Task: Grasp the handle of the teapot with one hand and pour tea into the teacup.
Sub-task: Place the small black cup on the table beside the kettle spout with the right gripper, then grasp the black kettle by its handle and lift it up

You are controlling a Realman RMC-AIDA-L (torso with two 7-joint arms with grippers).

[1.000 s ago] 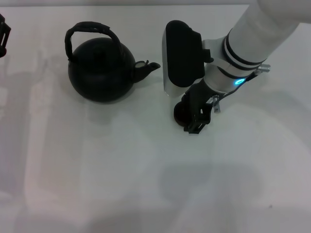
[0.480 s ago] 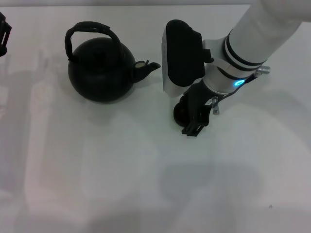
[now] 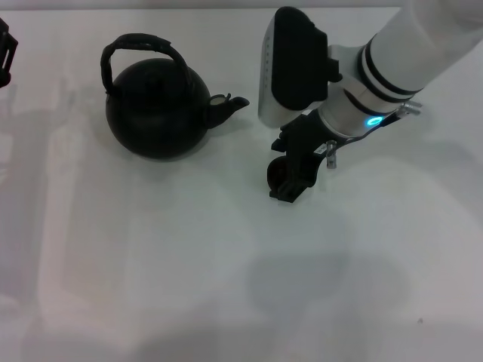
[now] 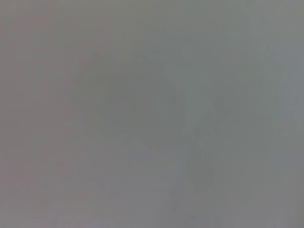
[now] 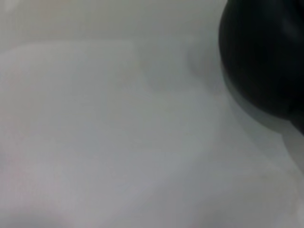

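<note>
The black teapot (image 3: 155,113) stands upright at the back left of the white table, its arched handle (image 3: 140,41) untouched and its spout (image 3: 232,105) pointing right. The small dark teacup (image 3: 274,174) sits on the table to the right of the spout and a little nearer me. My right gripper (image 3: 285,185) reaches down over it, shut on the teacup, and hides most of it. My left gripper (image 3: 4,50) is parked at the far left edge, well away from the teapot. A blurred dark round shape (image 5: 266,57) fills a corner of the right wrist view.
The white table (image 3: 151,264) spreads wide in front of the teapot and teacup. My right arm's wrist housing (image 3: 290,68) hangs just right of the spout. The left wrist view holds only plain grey.
My right wrist has risen and swung back and to the right, while its fingertips and the teacup have shifted slightly left. The teapot and left arm have not moved.
</note>
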